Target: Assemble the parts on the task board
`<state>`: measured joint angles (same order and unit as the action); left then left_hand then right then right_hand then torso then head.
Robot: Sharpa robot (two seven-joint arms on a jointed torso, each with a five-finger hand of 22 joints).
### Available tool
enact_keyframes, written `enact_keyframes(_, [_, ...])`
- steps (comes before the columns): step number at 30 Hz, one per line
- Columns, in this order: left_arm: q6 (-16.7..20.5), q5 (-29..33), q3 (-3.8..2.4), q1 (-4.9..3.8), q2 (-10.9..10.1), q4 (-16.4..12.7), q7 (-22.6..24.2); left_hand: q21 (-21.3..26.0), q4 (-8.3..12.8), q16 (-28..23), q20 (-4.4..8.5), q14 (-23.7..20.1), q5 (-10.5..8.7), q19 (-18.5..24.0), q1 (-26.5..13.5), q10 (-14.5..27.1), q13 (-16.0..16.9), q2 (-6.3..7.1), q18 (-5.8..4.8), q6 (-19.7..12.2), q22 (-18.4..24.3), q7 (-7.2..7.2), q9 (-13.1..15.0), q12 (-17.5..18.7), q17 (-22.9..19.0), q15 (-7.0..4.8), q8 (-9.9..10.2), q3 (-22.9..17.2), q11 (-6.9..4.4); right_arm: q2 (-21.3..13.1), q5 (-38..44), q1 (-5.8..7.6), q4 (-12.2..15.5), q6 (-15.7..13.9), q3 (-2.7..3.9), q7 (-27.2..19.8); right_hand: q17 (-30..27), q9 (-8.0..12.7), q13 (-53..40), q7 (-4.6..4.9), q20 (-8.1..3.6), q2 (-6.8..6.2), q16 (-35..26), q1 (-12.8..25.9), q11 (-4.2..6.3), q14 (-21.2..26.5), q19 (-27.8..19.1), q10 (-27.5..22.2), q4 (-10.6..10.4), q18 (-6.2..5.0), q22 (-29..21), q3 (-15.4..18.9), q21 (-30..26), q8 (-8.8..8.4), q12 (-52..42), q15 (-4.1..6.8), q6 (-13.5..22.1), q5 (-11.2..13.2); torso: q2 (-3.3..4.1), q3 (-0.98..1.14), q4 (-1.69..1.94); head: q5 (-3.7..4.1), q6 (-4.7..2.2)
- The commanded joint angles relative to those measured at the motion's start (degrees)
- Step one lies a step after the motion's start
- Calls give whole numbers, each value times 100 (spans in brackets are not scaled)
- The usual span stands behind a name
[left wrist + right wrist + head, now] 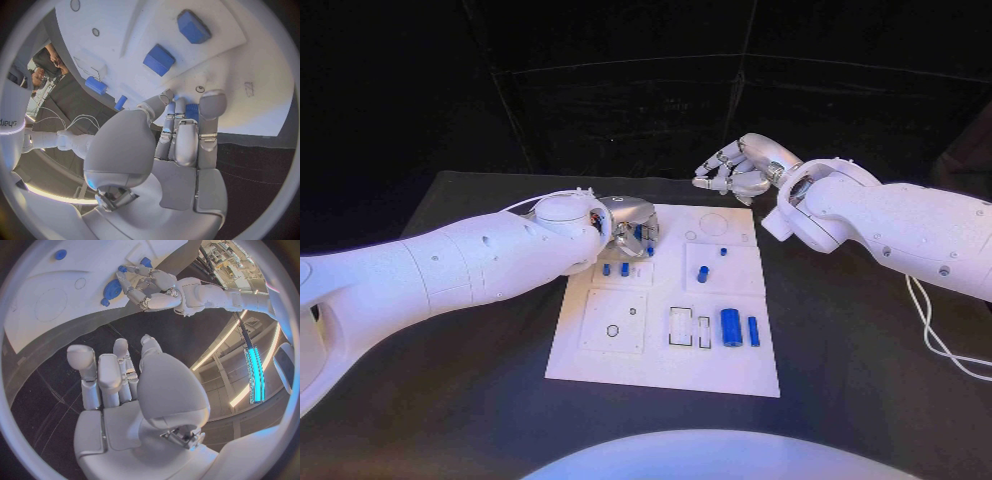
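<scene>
Your task board [733, 375] lies flat in the middle of the black table [473, 420], and the blue parts are spread over it. From the head camera you can see a large blue cylinder [730, 327] lying on the near half of the board, with a thinner blue bar [753, 331] just beside it on the right-arm side. A small blue peg [702, 272] stands further back, near the middle of the board, and two short blue blocks [615, 269] sit side by side on the left-arm side.

Your left hand [626, 226] is down over the far left-arm corner of the board, just behind those two blocks. The head view shows blue between its fingers. The left wrist camera tells you more: a small blue part [192, 112] sits tucked between the fingertips [212, 104], which are just above the white board [262, 90]. The same view shows the two blocks [159, 59] lying just ahead of the fingers, free of them.

Your right hand [737, 168] hangs off the board, over the dark table beyond its far edge. Its own wrist camera shows the fingers [109, 372] bent, close together and holding nothing. That view also looks across at the left hand [150, 287] working on the board [44, 305].
</scene>
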<state>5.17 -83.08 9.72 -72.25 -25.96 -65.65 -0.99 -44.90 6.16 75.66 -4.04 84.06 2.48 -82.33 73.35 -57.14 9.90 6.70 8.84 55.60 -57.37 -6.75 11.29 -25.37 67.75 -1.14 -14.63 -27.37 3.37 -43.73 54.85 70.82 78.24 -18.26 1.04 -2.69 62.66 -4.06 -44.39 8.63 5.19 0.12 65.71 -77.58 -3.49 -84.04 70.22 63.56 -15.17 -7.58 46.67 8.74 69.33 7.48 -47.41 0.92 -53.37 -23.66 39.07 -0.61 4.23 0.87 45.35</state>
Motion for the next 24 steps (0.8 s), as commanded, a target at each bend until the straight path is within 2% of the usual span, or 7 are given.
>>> enact_keyframes(1, [-144, -39, 27, 43, 14, 17, 75, -45, -4, 26, 9, 91, 20, -26, -9, -49, -24, -32, -89, 15, -26, -11, -21, 37, -7, -39, 41, -25, -6, 8, 9, 10, 2, 31, 3, -49, 7, 8, 1, -11, -10, 34, -13, -1, 1, -39, -27, -52, -18, -33, -5, 25, -33, 24, 22, 10, 8, -35, 0, 1, 1, -3, 9])
enact_keyframes(10, [-138, -39, 29, 51, 26, 12, 69, -159, 4, 22, 15, 100, 20, -49, -29, -68, -105, 31, -113, -6, -112, -36, -90, 144, -36, -33, 148, -14, 12, 9, 9, 10, 3, 30, 3, -49, 7, 8, 1, -11, -10, 34, -13, -1, 1, -39, -27, -52, -18, -33, -5, 25, -33, 24, 22, 10, 8, -35, -1, 3, -3, -2, 13])
enact_keyframes(16, [-106, -39, 29, 52, 20, 1, 62, -170, 32, 0, -5, 95, 19, -44, -30, 88, -218, 127, -128, -247, -127, -69, -211, 338, -89, 14, 374, 5, 77, 6, 9, 10, 4, 27, 3, -48, 7, 8, 1, -11, -10, 34, -13, -1, 1, -39, -27, -52, -18, -33, -5, 25, -33, 24, 22, 10, 8, -35, -1, 1, 2, 10, 14])
enact_keyframes(24, [-93, -39, 29, 53, 30, -30, 97, -183, 31, 0, -22, 94, 20, -36, -9, 127, -277, 106, -134, -216, -141, -71, -254, 421, -106, 39, 419, -2, 104, 14, 9, 10, 0, 35, 3, -48, 11, 8, 2, -10, -10, 39, -10, -4, 1, -40, -25, -53, -18, -32, -3, 25, -32, 25, 22, 10, 9, -36, -2, 2, 0, 9, 22])
